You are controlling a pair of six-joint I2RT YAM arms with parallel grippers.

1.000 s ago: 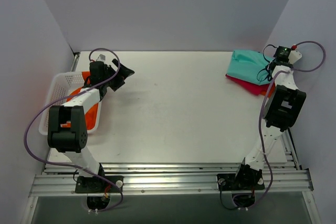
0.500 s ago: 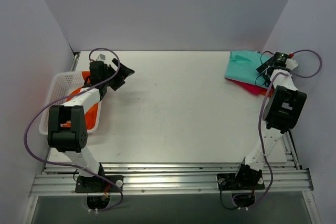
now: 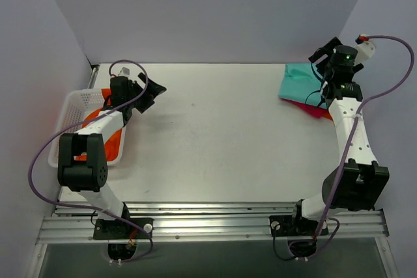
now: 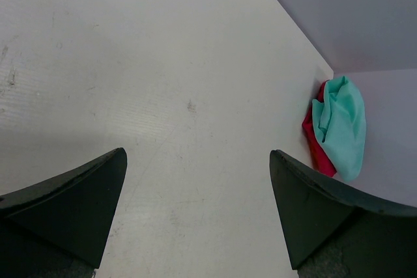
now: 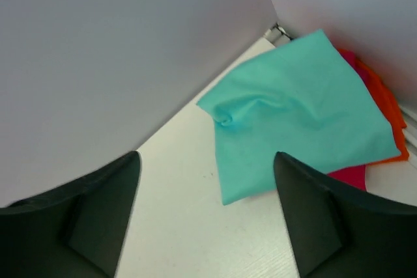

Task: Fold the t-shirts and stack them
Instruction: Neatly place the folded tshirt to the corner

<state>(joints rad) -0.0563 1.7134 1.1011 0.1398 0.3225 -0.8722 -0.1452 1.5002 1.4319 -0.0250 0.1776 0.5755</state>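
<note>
Right hand (image 5: 207,164): rose clear, fingers apart, empty. Soft teal-turquoise cloth t-shirt (image 5: 293,122): released; lay folded atop magenta-pink cloth t-shirt (image 5: 352,175), far right bench (image 3: 221,135) corner. Left hand (image 4: 197,157): apart, empty. Bright orange cloth t-shirt (image 3: 116,144) in white plastic mesh basket (image 3: 73,105) probably awaited folding next.

teal t-shirt (image 5: 293,105) — folded, topmost | magenta t-shirt (image 5: 348,177), orange t-shirt (image 5: 389,114) — beneath, far-right corner
</note>
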